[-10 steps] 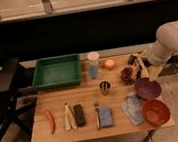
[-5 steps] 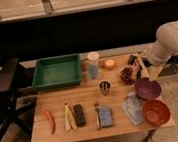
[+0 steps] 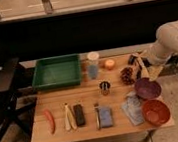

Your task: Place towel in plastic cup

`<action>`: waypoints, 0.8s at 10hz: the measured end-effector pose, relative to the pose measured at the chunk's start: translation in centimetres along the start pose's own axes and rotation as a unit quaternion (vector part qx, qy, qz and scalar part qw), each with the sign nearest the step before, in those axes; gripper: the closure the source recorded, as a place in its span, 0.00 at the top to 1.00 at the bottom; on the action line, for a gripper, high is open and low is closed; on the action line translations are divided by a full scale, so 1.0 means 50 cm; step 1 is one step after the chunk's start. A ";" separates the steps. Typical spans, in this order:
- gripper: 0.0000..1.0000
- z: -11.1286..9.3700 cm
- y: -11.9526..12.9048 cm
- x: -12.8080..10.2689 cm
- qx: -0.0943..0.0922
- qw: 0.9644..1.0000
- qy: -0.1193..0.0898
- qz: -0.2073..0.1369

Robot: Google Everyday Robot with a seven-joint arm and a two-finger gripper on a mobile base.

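The towel [image 3: 131, 110], a pale blue-grey rumpled cloth, lies at the table's front right, partly under the red bowl [image 3: 156, 112]. The plastic cup [image 3: 93, 64], tall and translucent with a bluish lower part, stands at the back middle beside the green tray. My gripper [image 3: 143, 68] hangs from the white arm at the right, above the table's back right, between the dark round object and the purple bowl. It is well apart from both towel and cup.
A green tray [image 3: 56, 72] sits at the back left. A short metal cup [image 3: 105, 87], an orange fruit [image 3: 110, 64], a dark reddish object [image 3: 127, 75], a purple bowl [image 3: 147, 87], a blue pad [image 3: 106, 116], a dark bar [image 3: 79, 114], a banana [image 3: 67, 116] and a red pepper [image 3: 50, 120] lie about. A black chair [image 3: 0, 94] stands left.
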 end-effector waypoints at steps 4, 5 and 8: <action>0.80 0.034 0.064 -0.095 -0.039 0.998 -0.019 -0.040; 0.80 0.051 0.086 -0.133 -0.053 0.997 -0.022 -0.052; 0.80 0.075 0.129 -0.182 -0.073 0.995 -0.024 -0.057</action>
